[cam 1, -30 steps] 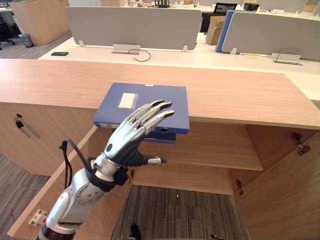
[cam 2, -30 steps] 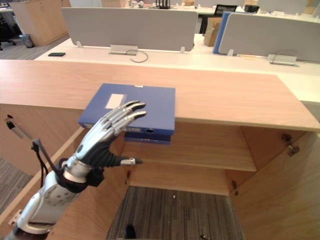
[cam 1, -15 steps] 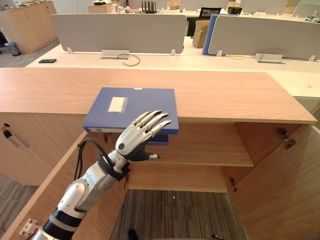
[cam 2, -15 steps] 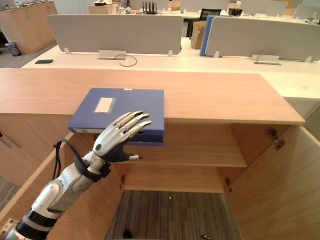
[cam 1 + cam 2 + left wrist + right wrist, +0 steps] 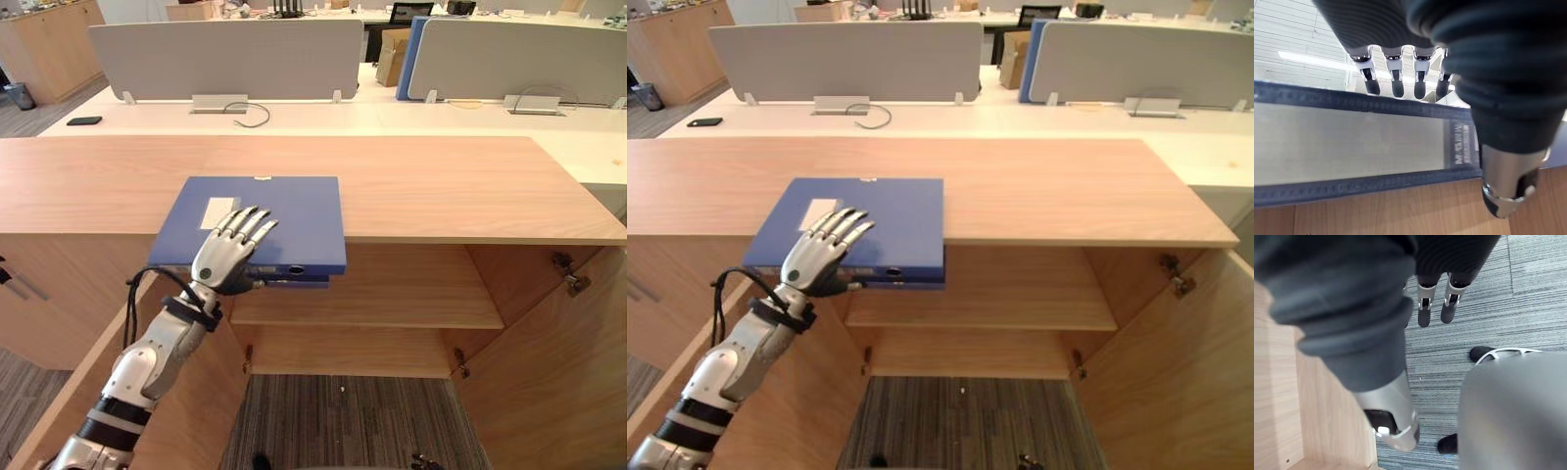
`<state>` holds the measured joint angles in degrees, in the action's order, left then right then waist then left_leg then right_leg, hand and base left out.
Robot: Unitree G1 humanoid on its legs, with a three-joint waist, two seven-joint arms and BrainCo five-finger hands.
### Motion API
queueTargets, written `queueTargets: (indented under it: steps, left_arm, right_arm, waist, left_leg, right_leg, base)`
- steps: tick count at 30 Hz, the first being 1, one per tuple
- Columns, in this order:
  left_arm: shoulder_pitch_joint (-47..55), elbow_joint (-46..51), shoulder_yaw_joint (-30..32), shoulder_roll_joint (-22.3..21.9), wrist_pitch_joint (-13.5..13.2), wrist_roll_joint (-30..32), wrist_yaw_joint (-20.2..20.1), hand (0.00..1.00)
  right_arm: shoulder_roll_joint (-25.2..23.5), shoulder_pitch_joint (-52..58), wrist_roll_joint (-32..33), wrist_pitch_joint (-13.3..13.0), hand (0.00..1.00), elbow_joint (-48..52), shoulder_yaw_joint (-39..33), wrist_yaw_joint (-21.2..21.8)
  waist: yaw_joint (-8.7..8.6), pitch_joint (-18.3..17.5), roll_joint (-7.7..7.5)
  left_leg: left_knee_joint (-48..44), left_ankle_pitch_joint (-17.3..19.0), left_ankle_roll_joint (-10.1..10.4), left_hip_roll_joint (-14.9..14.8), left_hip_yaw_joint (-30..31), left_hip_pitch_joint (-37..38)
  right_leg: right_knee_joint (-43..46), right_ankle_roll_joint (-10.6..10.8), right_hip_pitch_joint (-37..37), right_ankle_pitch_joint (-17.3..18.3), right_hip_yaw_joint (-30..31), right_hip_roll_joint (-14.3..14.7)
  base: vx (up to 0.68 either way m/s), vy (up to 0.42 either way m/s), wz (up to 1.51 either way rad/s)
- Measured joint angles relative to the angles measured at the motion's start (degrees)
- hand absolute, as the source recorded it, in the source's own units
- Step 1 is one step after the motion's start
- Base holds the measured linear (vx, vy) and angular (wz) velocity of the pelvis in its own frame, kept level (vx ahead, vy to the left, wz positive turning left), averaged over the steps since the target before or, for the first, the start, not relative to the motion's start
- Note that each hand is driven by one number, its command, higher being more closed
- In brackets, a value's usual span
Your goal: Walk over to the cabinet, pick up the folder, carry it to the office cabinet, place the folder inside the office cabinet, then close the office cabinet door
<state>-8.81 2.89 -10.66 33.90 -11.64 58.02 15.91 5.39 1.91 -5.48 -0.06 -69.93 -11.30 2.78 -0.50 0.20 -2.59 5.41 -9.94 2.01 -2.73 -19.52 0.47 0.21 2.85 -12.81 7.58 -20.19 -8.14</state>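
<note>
Your left hand [image 5: 227,259] is spread open at the near edge of the blue folder [image 5: 299,211]. The folder lies flat on the wooden cabinet top [image 5: 451,186], left of centre in the head views, with its spine edge jutting out over the shelf [image 5: 392,294] of the open cabinet below. The straight fingers [image 5: 245,223] reach over the cover and the thumb [image 5: 1503,188] sits under the spine, so nothing is clamped yet. Treat the folder as a stiff, boxy binder: it should keep its shape when lifted, but the smooth cover will probably slide under metal fingers. You cannot tell how full it is, so allow for some weight. The overhanging spine looks like the best place to take hold, fingers on top and thumb beneath. Grip closer to the middle of that edge than to its left corner, or the far end may sag and twist. Your right hand [image 5: 1425,313] hangs relaxed, fingers straight toward the carpet [image 5: 1528,308] in the upper part of its wrist view.
</note>
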Motion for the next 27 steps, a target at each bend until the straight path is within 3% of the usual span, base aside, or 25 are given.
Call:
queueTargets:
  steps: [8,22,23,27]
  left_arm:
    - [-0.14,-3.24,3.04,0.0,1.08,1.29,0.71,0.0]
    - [-1.58,-9.72,3.15,-0.01,1.83,2.22,1.63,0.0]
    - [-1.71,-10.54,3.15,-0.01,1.82,2.32,1.74,1.0]
    - [-3.4,-12.94,3.78,-0.02,2.12,2.93,2.45,1.0]
  right_arm:
    - [-0.09,0.28,0.01,0.02,0.0,0.25,-0.45,0.0]
    - [-0.1,0.53,0.04,0.01,0.0,0.55,-0.45,0.0]
    - [-0.1,0.58,0.04,0.01,0.0,0.55,-0.44,0.0]
    - [-0.09,0.8,0.08,0.0,0.0,0.55,-0.4,-0.01]
  waist:
    - [-0.1,0.09,-0.2]
    - [-0.33,0.05,-0.99]
    - [-0.37,0.05,-1.0]
    - [-0.52,-0.22,-1.01]
  left_leg:
    - [0.02,0.61,0.36,0.03,-0.11,0.22]
    - [0.0,1.53,0.52,0.52,-0.6,1.17]
    - [0.01,1.63,0.6,0.51,-0.75,1.62]
    - [0.03,1.99,0.66,0.51,-1.3,2.37]
  right_leg:
    - [-0.6,-0.74,-0.35,0.45,0.02,-0.13]
    - [0.23,-1.36,-0.76,0.78,0.09,-0.56]
    - [0.19,-1.43,-1.16,0.82,0.12,-0.57]
    - [0.06,-2.06,-1.72,1.21,0.15,-0.73]
  base:
    - [0.0,0.003,-0.01]
    - [0.01,0.009,-0.01]
    - [-0.02,0.013,-0.05]
    - [-0.04,0.021,-0.07]
